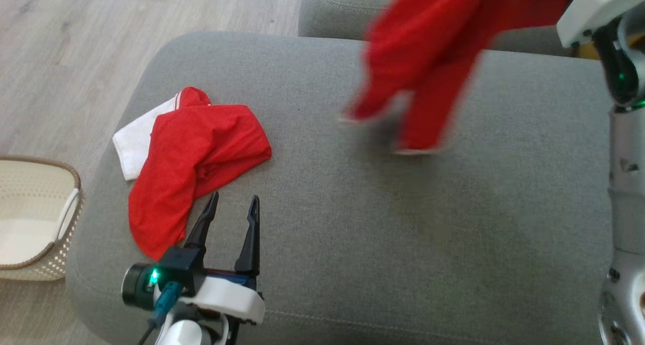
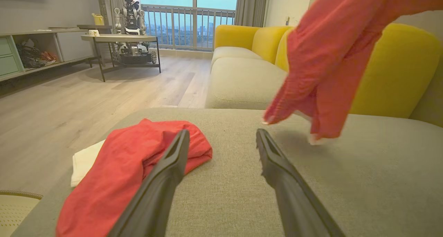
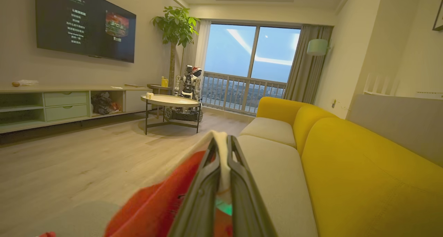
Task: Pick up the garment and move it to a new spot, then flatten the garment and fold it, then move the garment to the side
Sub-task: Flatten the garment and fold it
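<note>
A red garment (image 1: pixel 428 58) hangs blurred in the air over the far right of the grey ottoman (image 1: pixel 378 224), its lower ends just above the cushion. In the left wrist view this garment (image 2: pixel 328 57) dangles at the upper right. My right gripper (image 3: pixel 223 142) is shut on its pale hem, and red cloth (image 3: pixel 155 209) droops below the fingers. My right arm (image 1: pixel 620 68) rises along the right edge. My left gripper (image 1: pixel 234 199) (image 2: pixel 222 133) stands open and empty over the ottoman's front left, beside a second, crumpled red-and-white garment (image 1: pixel 196 153) (image 2: pixel 138 161).
A woven cream basket (image 1: pixel 30 219) stands on the wooden floor left of the ottoman. A yellow sofa (image 3: pixel 363 167) runs behind it. Farther off are a round coffee table (image 3: pixel 171 100), another robot (image 3: pixel 188 81) and a low TV shelf (image 3: pixel 62 102).
</note>
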You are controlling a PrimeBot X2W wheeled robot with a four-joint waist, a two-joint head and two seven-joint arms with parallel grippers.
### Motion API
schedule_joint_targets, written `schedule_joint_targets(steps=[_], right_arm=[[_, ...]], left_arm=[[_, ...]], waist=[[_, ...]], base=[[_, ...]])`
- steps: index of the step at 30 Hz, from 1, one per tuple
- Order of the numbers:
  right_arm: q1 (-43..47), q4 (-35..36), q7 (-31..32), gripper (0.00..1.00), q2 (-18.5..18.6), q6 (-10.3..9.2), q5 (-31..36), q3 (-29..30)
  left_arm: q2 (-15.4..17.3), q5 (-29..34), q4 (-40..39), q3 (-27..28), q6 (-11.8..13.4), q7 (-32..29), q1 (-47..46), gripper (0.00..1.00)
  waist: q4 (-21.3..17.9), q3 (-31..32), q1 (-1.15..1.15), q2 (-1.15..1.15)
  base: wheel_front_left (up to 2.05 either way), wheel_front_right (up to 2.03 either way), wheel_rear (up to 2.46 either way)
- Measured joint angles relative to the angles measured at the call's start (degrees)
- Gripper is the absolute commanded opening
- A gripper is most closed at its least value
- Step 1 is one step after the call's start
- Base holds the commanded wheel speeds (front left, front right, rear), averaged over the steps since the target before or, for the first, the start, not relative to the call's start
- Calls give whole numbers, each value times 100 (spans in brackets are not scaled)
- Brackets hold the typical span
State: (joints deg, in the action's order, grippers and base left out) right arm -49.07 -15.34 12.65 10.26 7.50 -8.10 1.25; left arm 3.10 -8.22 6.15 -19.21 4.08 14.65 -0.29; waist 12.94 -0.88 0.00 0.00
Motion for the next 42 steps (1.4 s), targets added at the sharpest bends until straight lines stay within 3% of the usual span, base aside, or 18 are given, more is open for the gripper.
schedule_joint_targets(steps=[5,9,18,21,26,28,33,42], right_arm=[[56,424,241,0,20,0,-21,158],[57,372,355,0,54,0,14,387],[55,-1129,355,0,218,0,221,190],[30,-2061,-4,0,456,0,478,169],[-181,-2882,-447,0,494,0,690,253],[-359,-3231,-691,100,584,1,973,337],[-591,-3964,-1003,100,760,0,1523,800],[-690,-4514,-1634,100,434,1,1758,990]], left_arm=[[0,-1,-2,-36,-3,0,-3,100],[0,-1,-4,-98,-5,0,-57,100],[-4,-63,-18,-256,-13,0,-424,100],[-7,-142,-23,-382,-7,0,-535,100],[-12,-213,-26,-468,4,0,-665,100],[-13,-237,-32,-522,38,0,-738,100],[-24,-312,-31,-617,100,0,-821,100],[-29,-291,3,-525,137,0,-821,100]], waist=[[13,-114,0,0],[51,-265,0,0],[228,-687,0,0],[362,-859,0,0],[488,-1032,0,0],[548,-1115,0,0],[660,-1208,1,0],[343,-1001,0,0]], base=[[0,0,0],[0,0,0],[0,0,0],[0,0,0],[0,0,0],[0,0,0],[0,0,0],[0,0,0]])
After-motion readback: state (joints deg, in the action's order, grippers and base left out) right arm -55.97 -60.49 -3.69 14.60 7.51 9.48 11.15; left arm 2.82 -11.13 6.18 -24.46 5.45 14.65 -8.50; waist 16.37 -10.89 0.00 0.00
